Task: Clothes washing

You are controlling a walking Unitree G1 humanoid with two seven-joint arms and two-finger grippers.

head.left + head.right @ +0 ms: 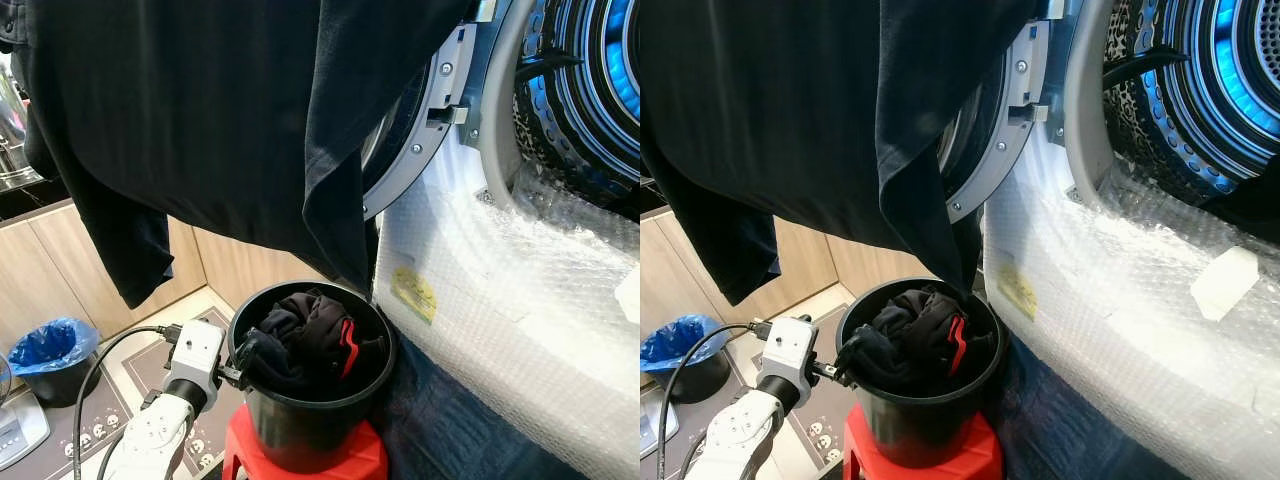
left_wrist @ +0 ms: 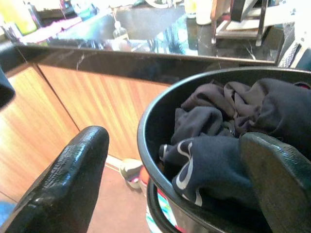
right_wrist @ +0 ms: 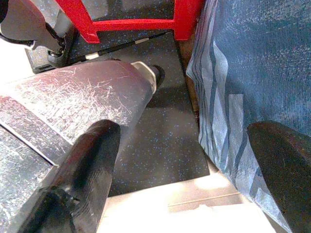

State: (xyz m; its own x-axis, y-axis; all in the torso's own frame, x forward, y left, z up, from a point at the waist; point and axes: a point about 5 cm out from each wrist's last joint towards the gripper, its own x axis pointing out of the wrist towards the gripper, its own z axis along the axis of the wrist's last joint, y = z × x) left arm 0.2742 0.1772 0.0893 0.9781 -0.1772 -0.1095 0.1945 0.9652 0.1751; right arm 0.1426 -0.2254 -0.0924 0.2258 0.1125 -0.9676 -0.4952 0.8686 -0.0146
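Beside the black bucket (image 1: 300, 425) we find the left gripper (image 2: 180, 189), fingers spread wide across the rim: one finger (image 2: 65, 184) sits outside the wall, the other (image 2: 279, 184) is inside, resting on the pile of dark clothes (image 1: 305, 345). Nothing is pinched between them. That pile fills the bucket close to its rim, and a red trim shows among the folds. The bucket itself stands on a red stool (image 1: 310, 460).

Above the bucket hangs a large dark garment (image 1: 210, 110), its lowest corner dropping to just over the rim; what holds it up is out of sight. Just beside the bucket, on the right, stands the washing machine (image 1: 520, 300), its front wrapped in bubble wrap, its round door (image 1: 420, 130) swung open and its drum (image 1: 590, 90) glowing blue inside.

Away from the bucket on its left, a small bin with a blue liner (image 1: 50, 355) sits against the wooden cabinets (image 1: 60, 270).

Down below the stool, the right gripper (image 3: 187, 170) hangs with its fingers well apart, empty, over a dark mat (image 3: 155, 141) and blue cloth (image 3: 257, 73).
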